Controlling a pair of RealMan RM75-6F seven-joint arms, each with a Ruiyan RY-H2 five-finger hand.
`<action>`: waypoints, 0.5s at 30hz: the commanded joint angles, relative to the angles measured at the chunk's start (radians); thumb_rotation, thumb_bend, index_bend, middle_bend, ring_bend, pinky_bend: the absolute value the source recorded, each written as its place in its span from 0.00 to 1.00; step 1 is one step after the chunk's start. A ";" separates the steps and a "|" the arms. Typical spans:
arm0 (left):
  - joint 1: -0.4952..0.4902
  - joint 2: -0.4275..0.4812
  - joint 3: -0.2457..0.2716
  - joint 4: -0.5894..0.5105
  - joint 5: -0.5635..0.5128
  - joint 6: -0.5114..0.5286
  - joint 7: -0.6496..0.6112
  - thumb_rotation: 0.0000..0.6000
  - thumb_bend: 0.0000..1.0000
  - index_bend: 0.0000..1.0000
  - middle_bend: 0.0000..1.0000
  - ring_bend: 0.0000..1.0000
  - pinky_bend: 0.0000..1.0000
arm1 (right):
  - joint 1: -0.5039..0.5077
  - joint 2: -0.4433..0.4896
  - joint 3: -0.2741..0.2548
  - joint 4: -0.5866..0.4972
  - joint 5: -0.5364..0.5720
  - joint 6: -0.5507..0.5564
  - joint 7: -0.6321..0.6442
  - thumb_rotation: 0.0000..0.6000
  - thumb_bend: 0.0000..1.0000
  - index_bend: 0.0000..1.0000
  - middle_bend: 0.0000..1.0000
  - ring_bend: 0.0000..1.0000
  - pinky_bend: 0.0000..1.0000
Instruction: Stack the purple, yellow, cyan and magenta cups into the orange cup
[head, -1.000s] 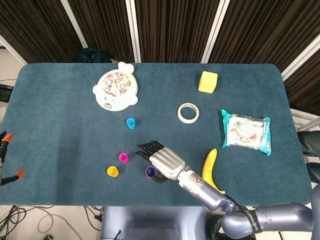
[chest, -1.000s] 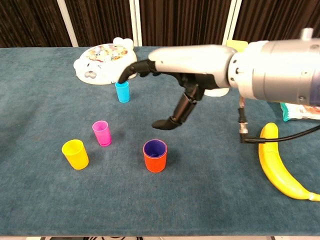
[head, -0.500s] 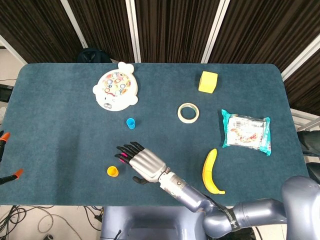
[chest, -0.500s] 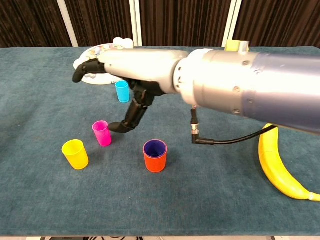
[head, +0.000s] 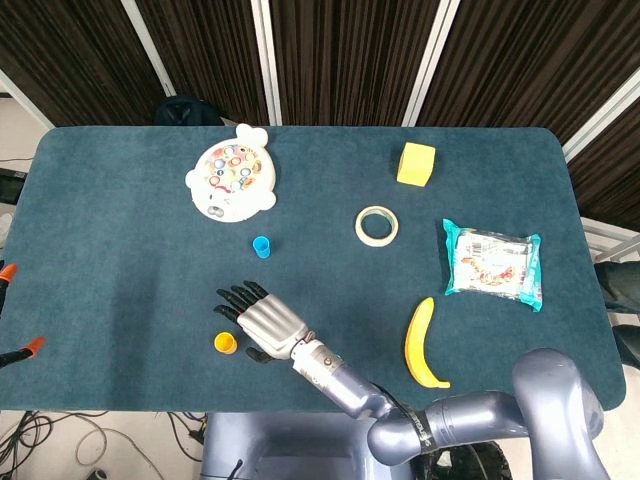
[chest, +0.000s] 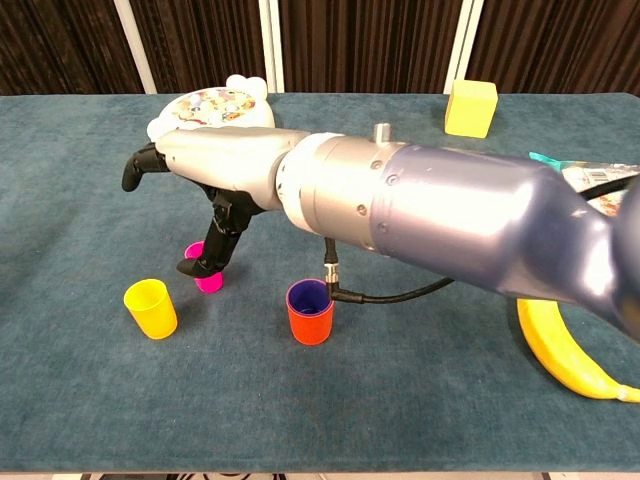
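The orange cup (chest: 310, 318) stands near the table's front with the purple cup (chest: 309, 296) nested inside it; in the head view my right forearm hides both. My right hand (chest: 200, 172) (head: 258, 320) hovers open to their left, fingers stretched leftward and holding nothing. Its thumb hangs down just in front of the magenta cup (chest: 209, 284), which peeks out below it in the chest view only. The yellow cup (chest: 151, 308) (head: 226, 343) stands upright to the left of the hand. Farther back the cyan cup (head: 262, 246) stands alone. My left hand is out of the chest view, but its fingers show at the left edge of the head view.
A round white fish-game toy (head: 231, 177) lies at the back left. A yellow block (head: 416, 163), a tape roll (head: 376, 225) and a snack packet (head: 493, 263) lie to the right. A banana (head: 421, 343) lies near the front right edge.
My right hand has swept left from above the orange cup to above the magenta cup, staying open. The cups have not moved.
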 joint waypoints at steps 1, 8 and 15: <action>-0.001 0.000 -0.001 0.001 -0.002 -0.002 -0.002 1.00 0.00 0.00 0.00 0.00 0.05 | 0.019 -0.031 0.004 0.045 0.022 -0.003 -0.011 1.00 0.41 0.17 0.00 0.01 0.01; -0.002 0.000 -0.001 0.003 -0.003 -0.005 -0.004 1.00 0.00 0.00 0.00 0.00 0.05 | 0.030 -0.067 0.001 0.107 0.024 0.004 -0.014 1.00 0.41 0.18 0.00 0.01 0.01; -0.003 -0.002 0.000 0.003 -0.001 -0.006 -0.001 1.00 0.00 0.00 0.00 0.00 0.05 | 0.035 -0.093 -0.003 0.122 0.005 -0.001 0.001 1.00 0.41 0.19 0.00 0.01 0.01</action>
